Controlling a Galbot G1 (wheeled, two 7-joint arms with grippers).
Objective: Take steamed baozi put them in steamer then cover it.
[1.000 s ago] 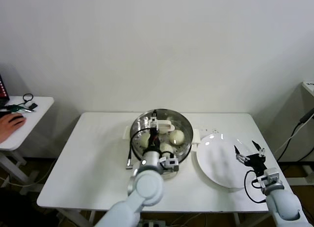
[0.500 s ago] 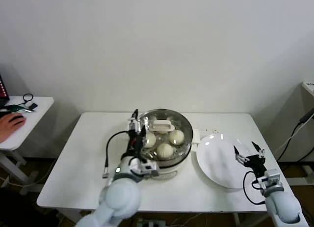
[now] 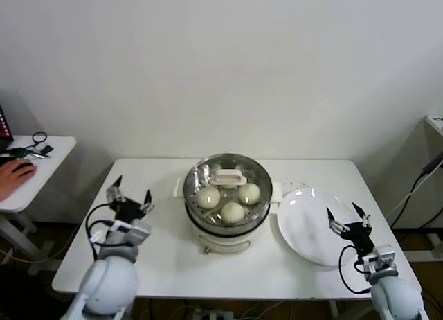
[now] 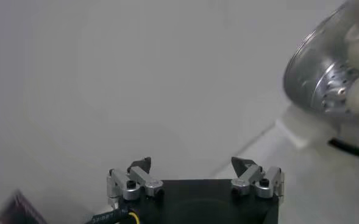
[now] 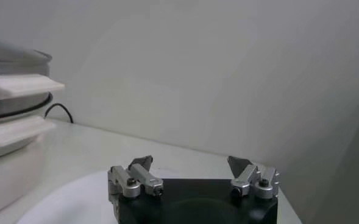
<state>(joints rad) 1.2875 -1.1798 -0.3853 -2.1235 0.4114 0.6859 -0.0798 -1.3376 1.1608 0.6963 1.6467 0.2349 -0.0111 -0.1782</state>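
The steamer point(image 3: 208, 224) stands at the table's middle with the clear glass cover point(image 3: 257, 170) on it, cream handle point(image 3: 228, 176) at its centre. Three baozi point(image 3: 233, 210) show through the glass; a fourth is hidden under the handle. My left gripper point(image 3: 129, 201) is open and empty over the table's left part, well clear of the steamer. The left wrist view shows its open gripper point(image 4: 192, 165) and the steamer's rim point(image 4: 319, 85). My right gripper point(image 3: 346, 218) is open and empty above the white plate point(image 3: 304, 230). The right wrist view shows it point(image 5: 192, 164) beside the steamer's handle point(image 5: 17, 85).
A side table point(image 3: 41, 167) at the far left holds scissors, and a person's hand rests on it. A black cable point(image 5: 57, 109) runs behind the steamer. The wall stands close behind the table.
My left arm has let go of the cover's handle and drawn back left from above the steamer to the table's left side. The cover stays on the steamer. The right arm has barely moved.
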